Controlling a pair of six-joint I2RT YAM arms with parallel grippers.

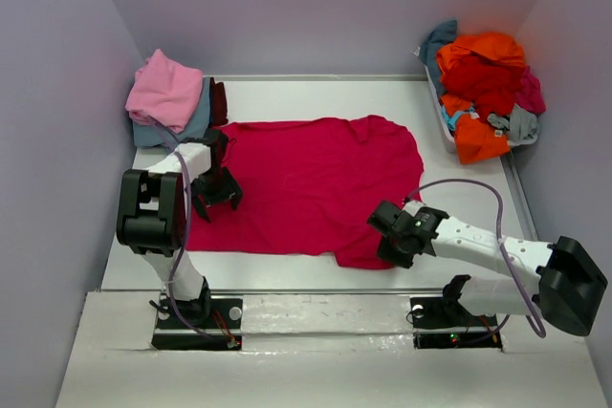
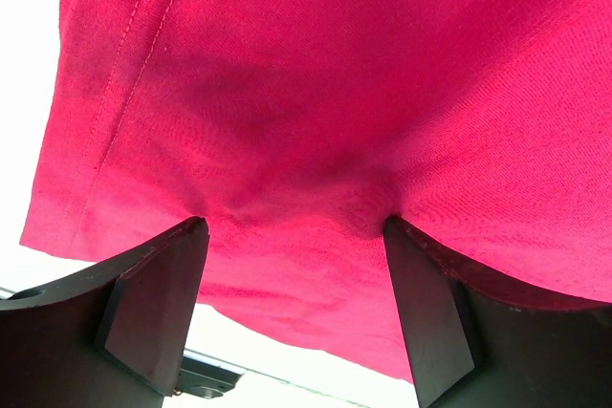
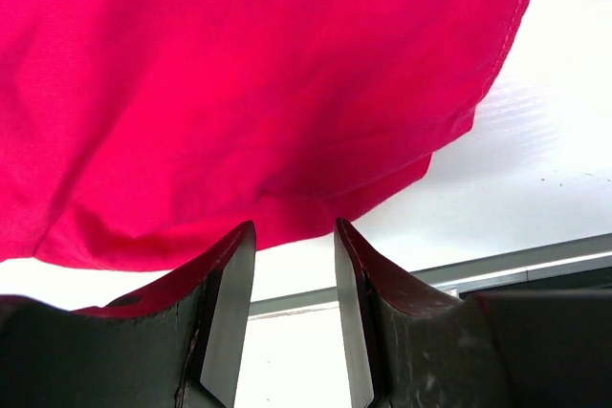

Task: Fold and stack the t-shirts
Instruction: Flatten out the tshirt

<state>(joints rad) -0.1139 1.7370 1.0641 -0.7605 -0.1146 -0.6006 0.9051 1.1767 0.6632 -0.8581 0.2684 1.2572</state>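
Cloth covered most of the table (image 1: 287,93): a magenta-red t-shirt (image 1: 316,179) lay spread flat across the middle, its long side running left to right. Its right edge was rounded, and a small flap poked toward the near side at its near right corner.

The left gripper (image 1: 216,190) sat over the shirt's left edge with its jaws spread wide. In the wrist view its two dark fingers (image 2: 153,303) stood far apart, tips against the cloth, which puckered a little between them. A stitched hem ran off to the left. Nothing was clamped.

The right gripper (image 1: 395,233) hung at the shirt's near right corner, jaws set at a slim gap. Through that gap only white table and its near rim showed. The cloth lay just beyond the tips, so it held nothing.

At the far left corner sat a folded stack (image 1: 172,102): a pink t-shirt (image 1: 164,88) on top, a dusty blue t-shirt (image 1: 196,123) under it and maroon cloth (image 1: 219,100) at its right side. At the far right a white bin (image 1: 442,123) held a loose heap of t-shirts (image 1: 483,69) in orange, red, teal and grey.
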